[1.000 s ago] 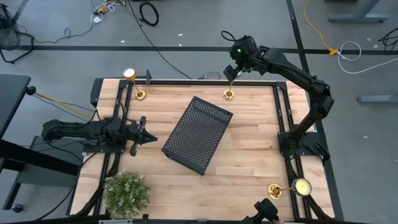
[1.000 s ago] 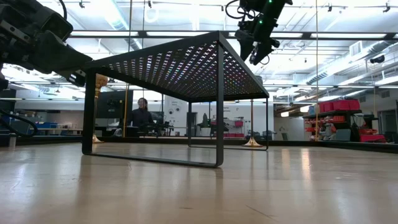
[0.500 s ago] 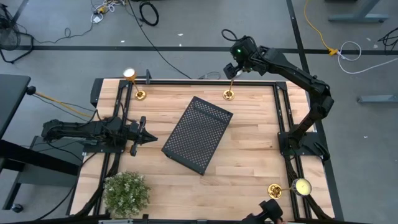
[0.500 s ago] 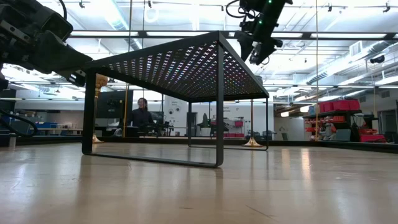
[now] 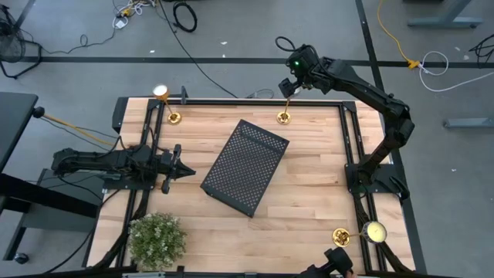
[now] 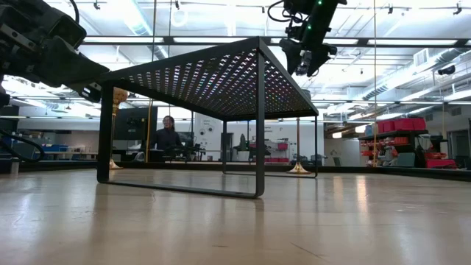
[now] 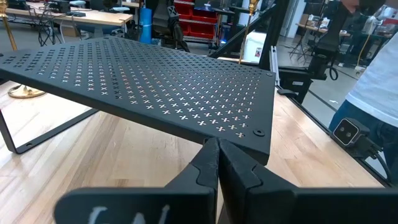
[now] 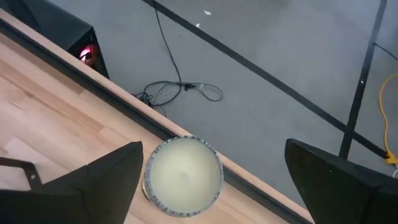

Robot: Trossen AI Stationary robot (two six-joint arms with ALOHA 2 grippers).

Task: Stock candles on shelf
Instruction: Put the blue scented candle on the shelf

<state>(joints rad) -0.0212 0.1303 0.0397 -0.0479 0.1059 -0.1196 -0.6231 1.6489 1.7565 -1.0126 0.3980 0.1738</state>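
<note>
Nothing's on the shelf yet imo: 3 candles sit at the table's 11, 12 & 5 o'clock, right pincer spread wide over the 12 o'clock one, left pincer pressed together, idle at 9.

Two dark, matte-black jointed arms; green indicator light glowing near one wrist; tapered black plastic fingers.
</note>
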